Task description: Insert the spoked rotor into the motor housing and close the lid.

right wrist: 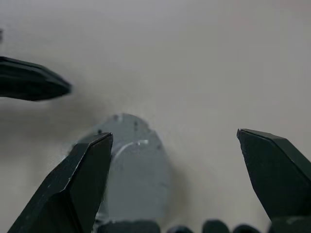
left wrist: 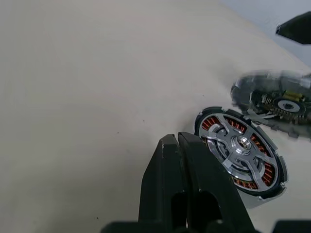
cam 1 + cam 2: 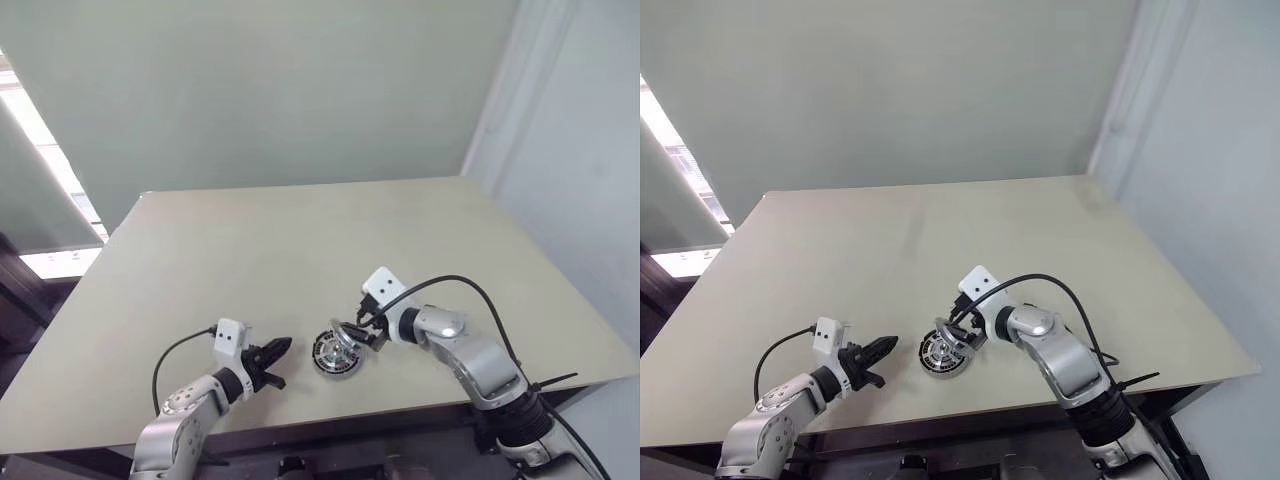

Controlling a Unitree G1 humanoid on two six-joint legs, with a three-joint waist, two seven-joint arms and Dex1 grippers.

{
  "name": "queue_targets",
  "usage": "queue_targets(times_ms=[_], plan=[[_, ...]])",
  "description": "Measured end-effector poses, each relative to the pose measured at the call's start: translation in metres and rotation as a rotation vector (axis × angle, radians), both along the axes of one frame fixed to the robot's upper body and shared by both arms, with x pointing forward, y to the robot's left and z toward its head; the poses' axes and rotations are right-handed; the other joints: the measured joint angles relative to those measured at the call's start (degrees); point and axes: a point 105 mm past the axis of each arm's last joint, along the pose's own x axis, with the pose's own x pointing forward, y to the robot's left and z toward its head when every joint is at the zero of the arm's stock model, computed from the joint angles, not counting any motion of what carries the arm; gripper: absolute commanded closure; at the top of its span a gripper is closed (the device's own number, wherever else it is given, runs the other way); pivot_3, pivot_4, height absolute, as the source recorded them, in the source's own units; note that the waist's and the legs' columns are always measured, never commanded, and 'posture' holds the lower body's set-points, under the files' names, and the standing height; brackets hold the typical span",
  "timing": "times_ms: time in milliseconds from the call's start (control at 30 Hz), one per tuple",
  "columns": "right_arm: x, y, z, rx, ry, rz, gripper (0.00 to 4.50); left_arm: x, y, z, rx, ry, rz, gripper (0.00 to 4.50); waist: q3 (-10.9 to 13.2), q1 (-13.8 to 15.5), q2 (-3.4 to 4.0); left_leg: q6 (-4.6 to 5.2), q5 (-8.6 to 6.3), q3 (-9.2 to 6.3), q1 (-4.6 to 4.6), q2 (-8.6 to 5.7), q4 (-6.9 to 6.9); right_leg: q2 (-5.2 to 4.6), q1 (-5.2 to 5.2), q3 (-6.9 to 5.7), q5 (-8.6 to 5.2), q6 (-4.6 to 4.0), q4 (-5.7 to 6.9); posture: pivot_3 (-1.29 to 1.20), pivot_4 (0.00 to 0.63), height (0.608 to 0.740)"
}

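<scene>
Two claws flank the motor housing (image 2: 240,150) near the tabletop's (image 3: 300,230) front edge: left claw (image 3: 278,362) pinched empty, right claw (image 3: 352,332) wide, the lid (image 2: 279,99) tilted, not yet capping the seated spoked rotor (image 2: 241,144).

Shiny metal spoked rotor (image 2: 241,154) (matt table (image 3: 300,240))

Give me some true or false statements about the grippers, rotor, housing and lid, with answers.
1. The left gripper is shut. True.
2. The rotor lies on the table apart from the housing. False: it sits in the housing, over the orange windings.
3. The lid lies flat, closing the housing. False: it is tilted at the housing's edge, and the rotor is uncovered.
4. The right gripper has its fingers wide apart. True.
</scene>
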Motion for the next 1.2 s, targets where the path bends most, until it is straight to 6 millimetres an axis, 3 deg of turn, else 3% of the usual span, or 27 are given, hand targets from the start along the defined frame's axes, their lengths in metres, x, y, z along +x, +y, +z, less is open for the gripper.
queue_targets(times_ms=[233, 533, 733, 900, 1200], plan=[[-0.014, 0.016, -0.025, 0.004, 0.089, 0.03, 0.02, 0.0, 0.0, 0.0, 0.008, 0.0, 0.007, 4.5, 0.0, 0.0, -0.01, -0.01, 0.0, 0.01, 0.02, 0.0, 0.04, 0.0, 0.01, 0.0, 0.0, -0.01, 0.02, 0.0, 0.0, 0.74], [0.002, -0.003, -0.001, 0.151, 0.105, 0.026, 0.02, 0.0, -0.003, -0.002, 0.013, 0.003, 0.002, 4.5, 0.0, 0.0, -0.01, 0.0, 0.0, -0.01, 0.03, -0.01, 0.04, 0.01, 0.04, -0.01, 0.0, 0.0, 0.02, 0.0, 0.0, 0.74], [0.003, -0.009, 0.019, 0.231, 0.114, 0.177, 0.02, 0.003, -0.007, 0.0, 0.022, -0.008, -0.011, 4.5, 0.0, 0.0, -0.01, 0.0, 0.0, 0.0, 0.1, 0.0, 0.04, 0.02, 0.13, -0.02, 0.0, 0.0, 0.0, 0.0, 0.0, 0.74], [0.006, -0.021, 0.011, 0.187, 0.094, 0.286, 0.02, 0.003, -0.007, 0.0, 0.023, -0.008, -0.013, 4.5, 0.0, 0.0, -0.01, 0.0, 0.0, 0.0, 0.1, -0.01, 0.04, 0.02, 0.13, -0.02, 0.0, 0.0, 0.0, 0.0, 0.0, 0.74], [0.0, -0.019, -0.014, 0.066, 0.113, 0.481, 0.02, 0.003, -0.008, 0.001, 0.023, -0.012, -0.022, 4.5, 0.0, 0.0, -0.01, 0.0, 0.0, 0.01, 0.15, -0.01, 0.07, 0.01, 0.19, -0.01, 0.01, 0.01, 0.02, 0.0, 0.0, 0.74]])
